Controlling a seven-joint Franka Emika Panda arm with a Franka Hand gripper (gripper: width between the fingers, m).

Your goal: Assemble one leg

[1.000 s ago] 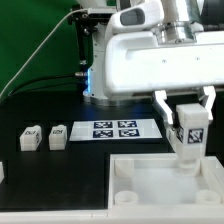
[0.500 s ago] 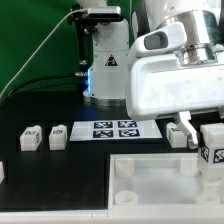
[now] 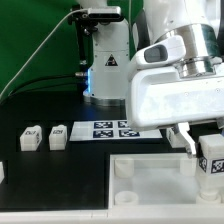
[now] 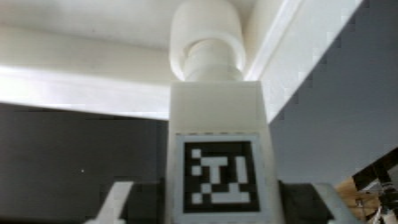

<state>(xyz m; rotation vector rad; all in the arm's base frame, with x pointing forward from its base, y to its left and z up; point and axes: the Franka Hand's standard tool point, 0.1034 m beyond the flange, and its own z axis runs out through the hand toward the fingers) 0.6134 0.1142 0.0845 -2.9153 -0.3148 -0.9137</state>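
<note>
My gripper (image 3: 205, 150) is shut on a leg (image 3: 212, 162), a white block with a black-and-white tag, held upright at the exterior view's right edge above the white square tabletop (image 3: 150, 180). In the wrist view the same leg (image 4: 221, 140) fills the middle, its tag facing the camera, with a rounded peg end pointing away toward the tabletop's white surface (image 4: 338, 60). A finger (image 4: 128, 200) shows on either side of the leg. Two more legs (image 3: 30, 137) (image 3: 57, 135) lie on the black table at the exterior view's left.
The marker board (image 3: 110, 129) lies flat behind the tabletop. The robot base (image 3: 105, 60) stands at the back. A small white part (image 3: 2, 171) sits at the exterior view's left edge. A green wall lies behind.
The arm has moved toward the exterior view's right and slightly down, carrying the leg from over the tabletop's middle-right to the right edge of the frame.
</note>
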